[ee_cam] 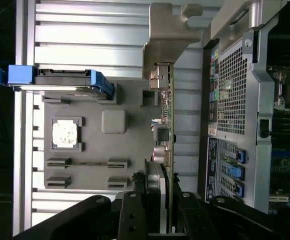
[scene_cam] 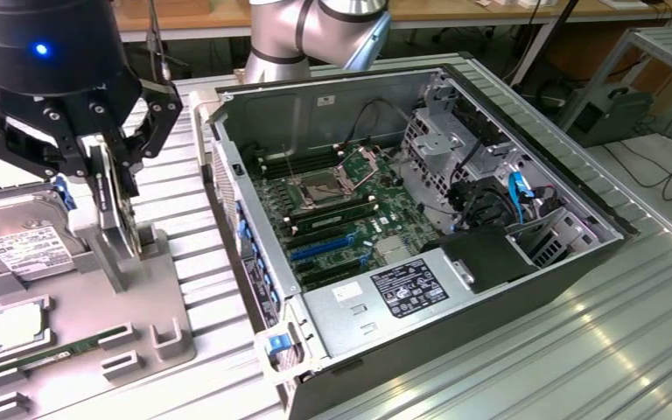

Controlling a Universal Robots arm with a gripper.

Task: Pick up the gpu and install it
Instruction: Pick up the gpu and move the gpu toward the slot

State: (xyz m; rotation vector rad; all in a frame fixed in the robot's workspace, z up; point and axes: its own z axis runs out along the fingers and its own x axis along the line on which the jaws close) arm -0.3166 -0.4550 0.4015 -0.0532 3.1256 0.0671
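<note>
Gpu held in the gripper, outside the open computer case.
We record the gripper (scene_cam: 105, 171) clamped on the gpu (scene_cam: 111, 210), with fingers (ee_cam: 131, 217) pressed to both of its faces. The card stands on edge over the grey parts tray (scene_cam: 155, 306) just beside the case (scene_cam: 301, 114), and its silver bracket (ee_cam: 167, 37) is at the end away from the gripper. A hard drive (scene_cam: 21, 249) lies farther from the case; its white label is too small to read.

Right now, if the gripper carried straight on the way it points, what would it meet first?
Pointing down, the gripper is shut on the gpu, so the card's lower edge would probably meet the grey parts tray beneath it first; the gap between them is unclear.
</note>
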